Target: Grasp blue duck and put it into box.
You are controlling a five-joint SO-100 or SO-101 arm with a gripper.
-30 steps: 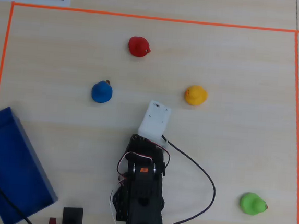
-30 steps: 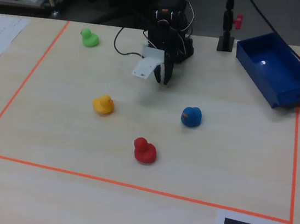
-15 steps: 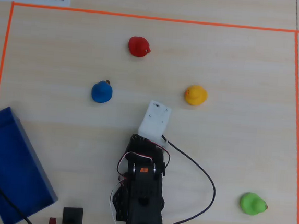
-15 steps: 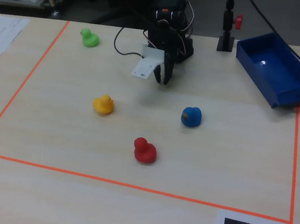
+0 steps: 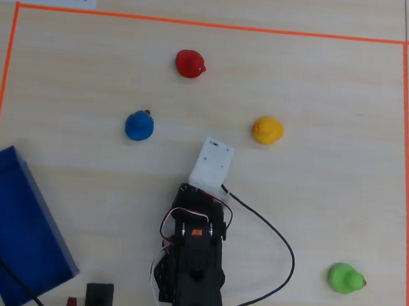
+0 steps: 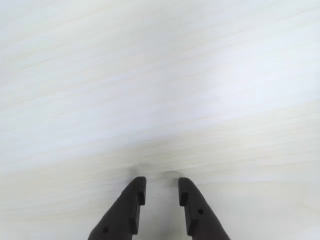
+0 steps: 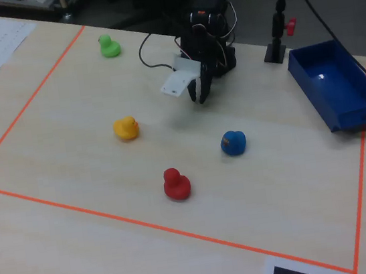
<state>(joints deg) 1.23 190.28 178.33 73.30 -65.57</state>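
Note:
The blue duck sits on the pale wooden table, also in the fixed view. The blue box lies at the lower left of the overhead view and at the right in the fixed view. My gripper points down just above bare table, its dark fingers a little apart with nothing between them. In the fixed view it hangs behind the duck and to its left, clearly apart from it. In the overhead view the white camera mount hides the fingers. The wrist view shows no duck.
A red duck, a yellow duck and a green duck stand inside the orange tape border. The arm's base and cables sit at the bottom middle. A black stand is beside the box.

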